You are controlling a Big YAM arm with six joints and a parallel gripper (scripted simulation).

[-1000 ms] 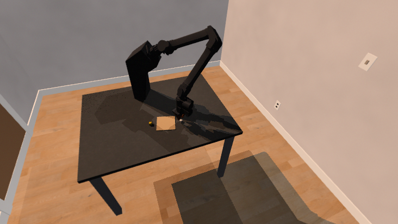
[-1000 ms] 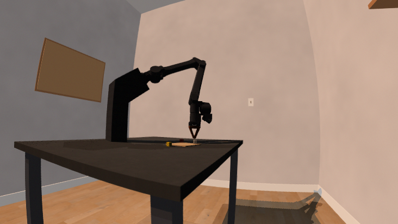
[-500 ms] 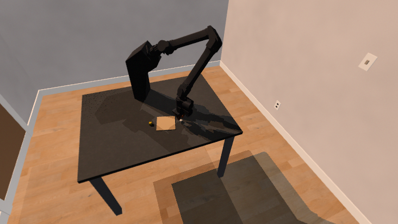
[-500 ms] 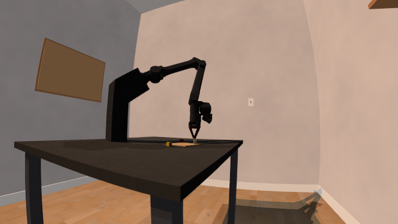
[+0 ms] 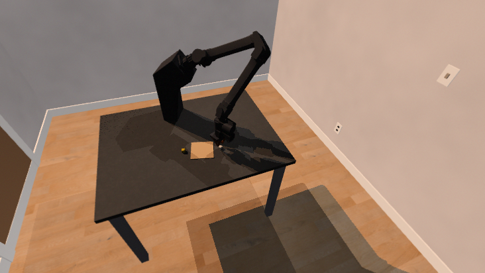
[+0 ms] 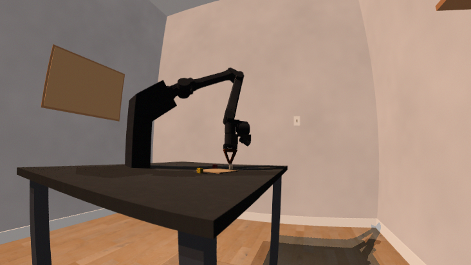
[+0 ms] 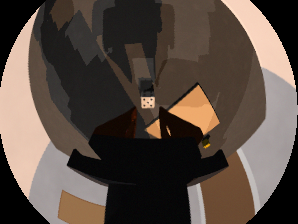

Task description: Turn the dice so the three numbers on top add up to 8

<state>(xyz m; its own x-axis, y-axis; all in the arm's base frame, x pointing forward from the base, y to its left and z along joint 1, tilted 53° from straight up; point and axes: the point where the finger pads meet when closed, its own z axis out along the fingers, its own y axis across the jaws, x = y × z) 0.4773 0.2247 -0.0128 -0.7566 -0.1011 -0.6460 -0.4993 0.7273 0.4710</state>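
Tabletop (image 5: 142,176) (image 6: 148,193) (image 7: 240,75) with red die (image 6: 214,166), seemingly, exterior-only

No visible chg. vs. earlier pics; all looks same.
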